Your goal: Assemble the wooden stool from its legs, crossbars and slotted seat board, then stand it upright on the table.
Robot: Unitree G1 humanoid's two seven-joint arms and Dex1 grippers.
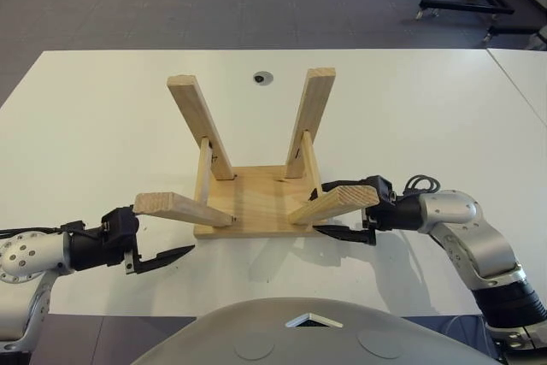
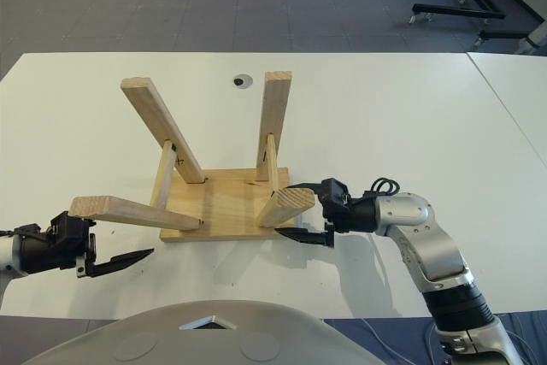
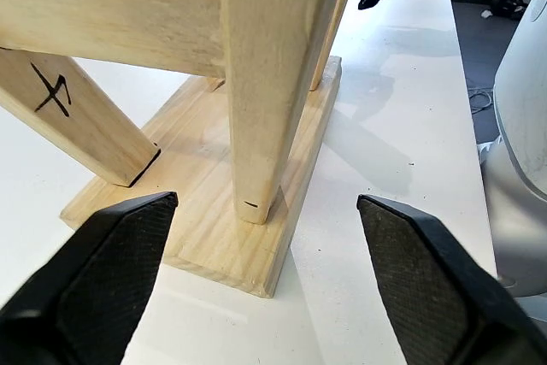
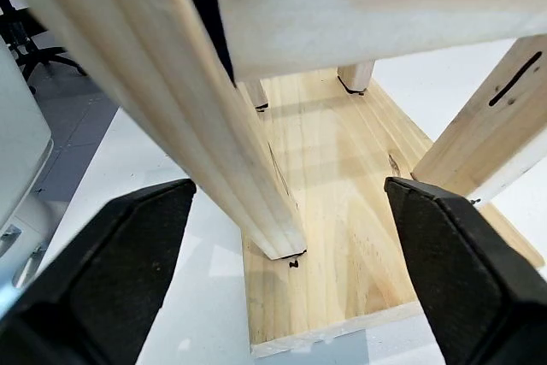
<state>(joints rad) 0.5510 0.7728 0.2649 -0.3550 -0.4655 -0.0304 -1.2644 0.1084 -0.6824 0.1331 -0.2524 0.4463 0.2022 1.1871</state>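
While the stool (image 1: 252, 203) rests upside down on the desk (image 1: 427, 108), the left hand (image 3: 265, 207) and right hand (image 4: 289, 187), both with fingers (image 3: 102, 271) apart around the near legs (image 1: 184, 208), should clamp squarely and low before tipping it upright together

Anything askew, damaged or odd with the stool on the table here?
Nothing damaged or spilled. The stool is upside down: its seat board lies flat on the table and its four legs point up, splayed outward. One leg bears a black pen cross.
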